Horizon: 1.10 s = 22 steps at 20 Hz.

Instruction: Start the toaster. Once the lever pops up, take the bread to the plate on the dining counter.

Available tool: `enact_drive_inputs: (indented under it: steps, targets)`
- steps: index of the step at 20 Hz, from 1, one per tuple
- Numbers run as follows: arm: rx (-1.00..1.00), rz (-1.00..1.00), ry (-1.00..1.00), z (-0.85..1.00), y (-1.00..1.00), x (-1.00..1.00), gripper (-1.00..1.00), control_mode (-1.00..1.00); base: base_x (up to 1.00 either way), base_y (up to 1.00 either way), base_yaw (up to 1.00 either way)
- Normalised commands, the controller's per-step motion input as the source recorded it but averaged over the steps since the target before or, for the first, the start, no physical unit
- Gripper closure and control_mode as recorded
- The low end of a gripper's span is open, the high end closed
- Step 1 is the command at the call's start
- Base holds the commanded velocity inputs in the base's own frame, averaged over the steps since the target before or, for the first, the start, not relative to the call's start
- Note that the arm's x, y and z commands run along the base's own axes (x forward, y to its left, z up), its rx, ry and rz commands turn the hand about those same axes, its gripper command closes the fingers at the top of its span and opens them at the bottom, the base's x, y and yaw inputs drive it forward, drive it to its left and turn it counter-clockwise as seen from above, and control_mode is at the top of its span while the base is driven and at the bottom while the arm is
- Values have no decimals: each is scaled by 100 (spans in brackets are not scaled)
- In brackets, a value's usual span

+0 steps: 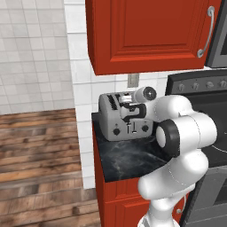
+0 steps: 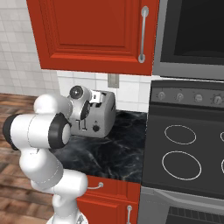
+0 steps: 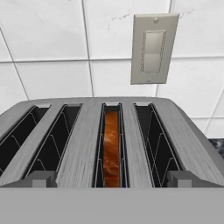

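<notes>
Your end effector (image 1: 129, 116) hangs just in front of and above the boxy silver-grey four-slot toaster (image 1: 116, 116), which stands at the back of the black, white-veined tabletop (image 1: 128, 160) over the red base cabinet, below a red wall cabinet (image 1: 146, 31) and beside the dark stove (image 2: 188, 153). Its fingers stand wide apart and hold nothing.

From the hand camera you look straight down the slots. The slice of tan bread with a brown crust (image 3: 111, 151) sits on edge in the third slot from the left, sunk below the slot's rim; the other three slots are dark and bare. A beige wall switch plate (image 3: 153, 48) is on the white tiles behind.

You seem to be past the very first step: the toaster is already started. Your next move calls for waiting in place for the pressed lever on the front face (image 1: 129, 128) to pop up, and then taking the bread.

No brand, label or writing can be read on the toaster or the switch.
</notes>
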Motion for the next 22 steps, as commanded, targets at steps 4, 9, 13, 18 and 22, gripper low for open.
enact_drive_inputs:
  steps: [4, 9, 13, 18, 22]
  targets:
    - [0, 0, 0, 0, 0, 0, -100, -100, 0, 0, 0]
    - [0, 0, 0, 0, 0, 0, -100, -100, 0, 0, 0]
    - [0, 0, 0, 0, 0, 0, -100, -100, 0, 0, 0]
    - [0, 0, 0, 0, 0, 0, -100, -100, 0, 0, 0]
    - [0, 0, 0, 0, 0, 0, -100, -100, 0, 0, 0]
